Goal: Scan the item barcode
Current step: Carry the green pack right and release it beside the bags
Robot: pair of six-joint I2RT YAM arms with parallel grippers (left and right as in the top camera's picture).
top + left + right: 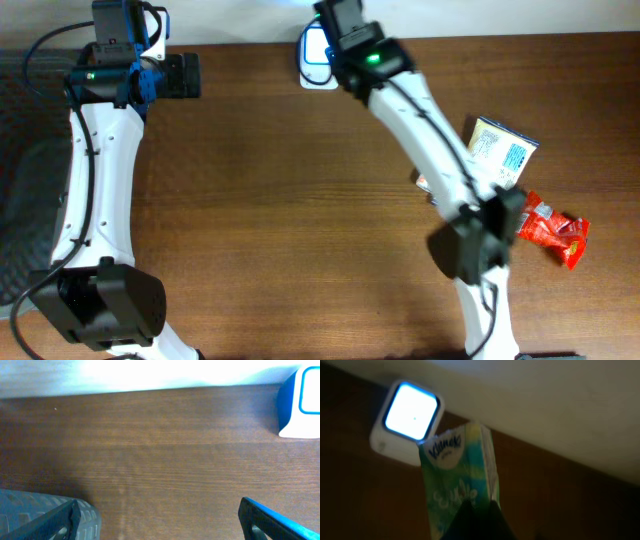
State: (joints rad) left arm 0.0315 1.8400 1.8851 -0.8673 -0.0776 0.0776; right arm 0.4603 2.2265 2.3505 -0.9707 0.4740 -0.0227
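Kleenex pack (456, 485), of printed plastic, is gripped by the right fingers (477, 522) near the square, glowing scanner (411, 412); this grip is seen only from the right wrist. The left fingers (272, 522) are spread wide open.

Table (260, 200): brown wood grain, smooth, faint sheen. Tissue pack (460, 485) pinched in right gripper (475, 522): printed plastic film, glossy. Scanner (409, 417) just beyond it: smooth white plastic, lit face. Well apart from that gripper: red packet (552, 230), shiny crinkled foil; box (503, 150), matt printed card. Left gripper (162, 520): black matt plastic; behind it, ribbed grey basket.
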